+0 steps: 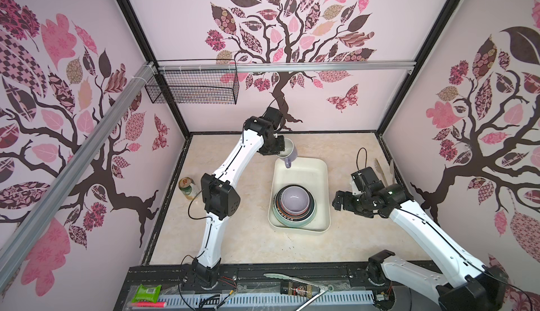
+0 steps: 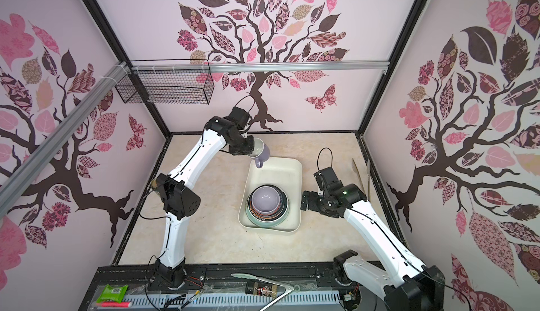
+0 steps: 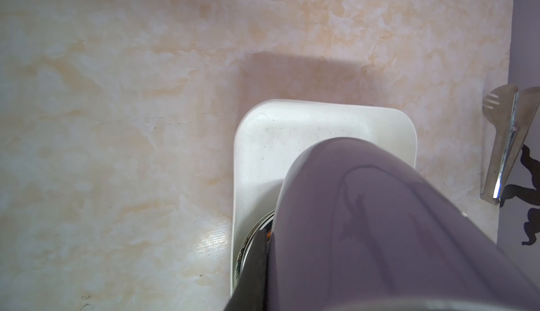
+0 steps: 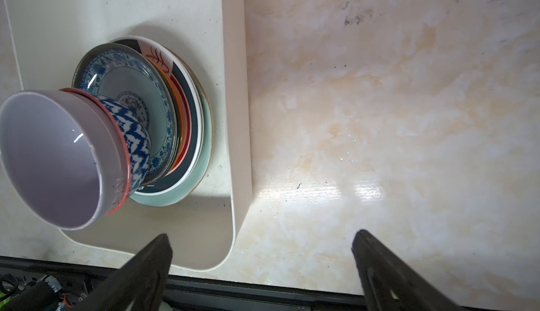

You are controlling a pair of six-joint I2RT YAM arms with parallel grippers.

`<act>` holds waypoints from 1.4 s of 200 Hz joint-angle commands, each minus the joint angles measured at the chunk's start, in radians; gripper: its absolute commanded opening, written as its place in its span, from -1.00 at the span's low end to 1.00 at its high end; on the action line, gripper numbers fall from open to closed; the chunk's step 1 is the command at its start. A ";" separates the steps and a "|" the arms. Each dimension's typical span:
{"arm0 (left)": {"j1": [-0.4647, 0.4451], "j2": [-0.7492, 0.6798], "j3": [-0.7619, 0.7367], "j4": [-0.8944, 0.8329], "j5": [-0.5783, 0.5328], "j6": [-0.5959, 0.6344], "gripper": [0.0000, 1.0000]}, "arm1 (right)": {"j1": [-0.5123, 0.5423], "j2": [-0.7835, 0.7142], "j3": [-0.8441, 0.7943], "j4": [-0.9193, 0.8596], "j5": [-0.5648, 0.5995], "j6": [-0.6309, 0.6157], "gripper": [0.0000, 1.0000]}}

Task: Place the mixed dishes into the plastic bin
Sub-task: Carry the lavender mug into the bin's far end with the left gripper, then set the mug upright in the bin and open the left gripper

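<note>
My left gripper (image 1: 284, 149) (image 2: 253, 149) is shut on the rim of the lavender mug (image 1: 290, 154) (image 2: 262, 153) (image 3: 380, 222). It holds the mug tilted above the far left corner of the cream plastic bin (image 1: 320, 167) (image 2: 295, 167) (image 3: 263, 149) (image 4: 117, 8). One dark finger (image 3: 257, 265) lies against the mug's outside; the other is hidden. In the bin's near half is a stack of plates (image 4: 187, 125), mint-green at the bottom. On top are nested bowls, the upper one lavender inside (image 1: 294, 198) (image 2: 266, 199) (image 4: 52, 160). My right gripper (image 1: 336, 201) (image 2: 305, 201) (image 4: 263, 236) is open and empty, just right of the bin.
A green drink can (image 1: 187, 188) stands by the left wall near my left elbow. Long wooden utensils (image 1: 380, 169) (image 2: 358, 172) (image 3: 502, 143) lean at the right wall. A black wire basket (image 1: 193, 86) hangs on the back rail. Tongs (image 1: 292, 280) lie on the front ledge.
</note>
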 commanded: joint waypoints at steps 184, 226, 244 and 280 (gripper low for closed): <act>-0.040 0.281 0.090 0.052 -0.017 0.000 -0.81 | -0.008 -0.041 -0.022 -0.077 0.090 0.034 0.99; -0.039 0.308 0.099 0.065 0.009 0.000 -0.72 | -0.013 -0.023 -0.013 -0.078 0.095 0.020 0.99; -0.039 0.319 0.108 0.066 0.016 -0.001 -0.66 | -0.015 -0.020 -0.011 -0.077 0.095 0.019 0.99; -0.039 0.324 0.112 0.083 0.031 -0.003 -0.57 | -0.023 -0.024 -0.018 -0.079 0.095 0.019 0.99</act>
